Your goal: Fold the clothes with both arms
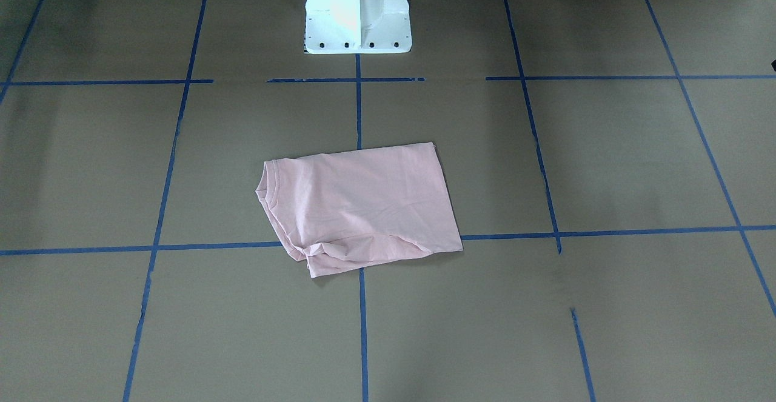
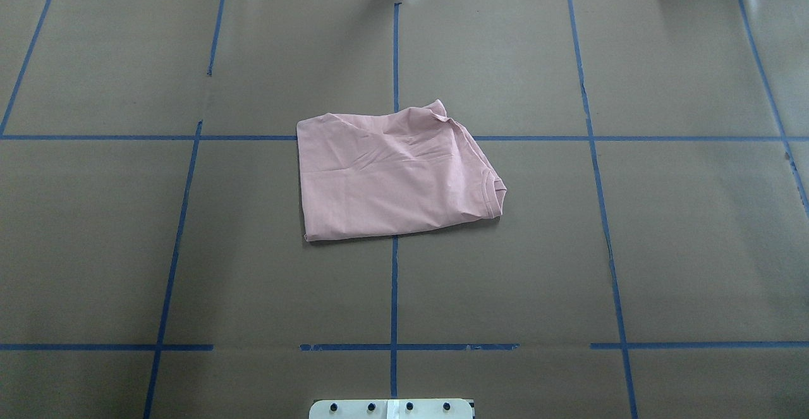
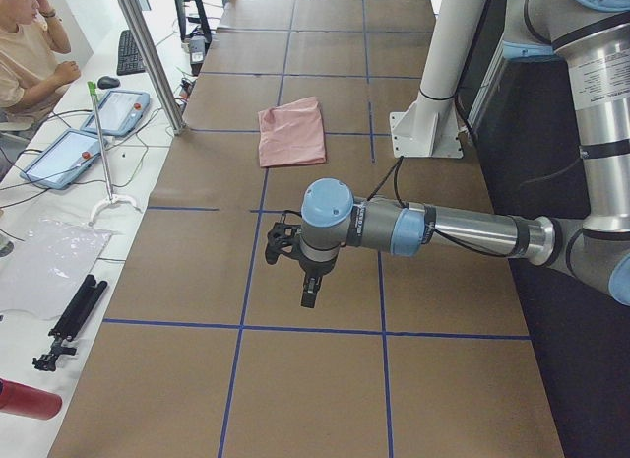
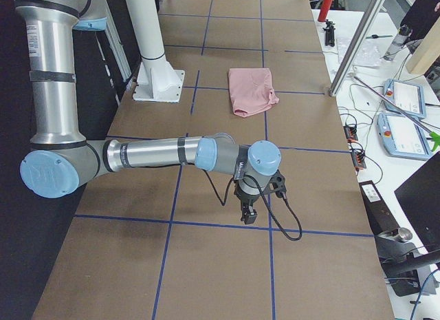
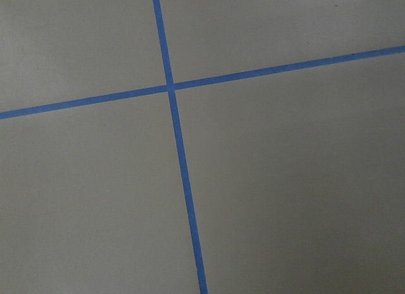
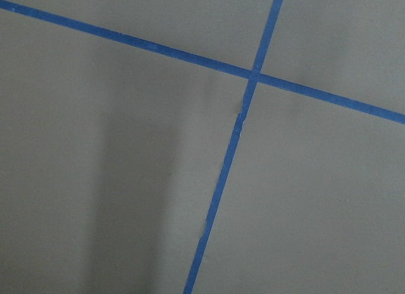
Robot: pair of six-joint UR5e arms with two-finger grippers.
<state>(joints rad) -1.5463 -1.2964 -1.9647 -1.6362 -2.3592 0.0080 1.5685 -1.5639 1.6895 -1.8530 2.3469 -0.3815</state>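
The pale pink T-shirt lies folded into a rough rectangle in the middle of the table, plain side up, collar toward the robot's right. It also shows in the exterior left view and the exterior right view. My left gripper hangs over bare paper far to the left of the shirt, pointing down. My right gripper hangs over bare paper far to the right of it. I cannot tell whether either is open or shut. Neither holds anything. Both wrist views show only brown paper and blue tape.
Brown paper with a blue tape grid covers the table. The white pedestal base stands at the robot's edge. A seated person, teach pendants and tools lie on the bench beyond the table's far edge.
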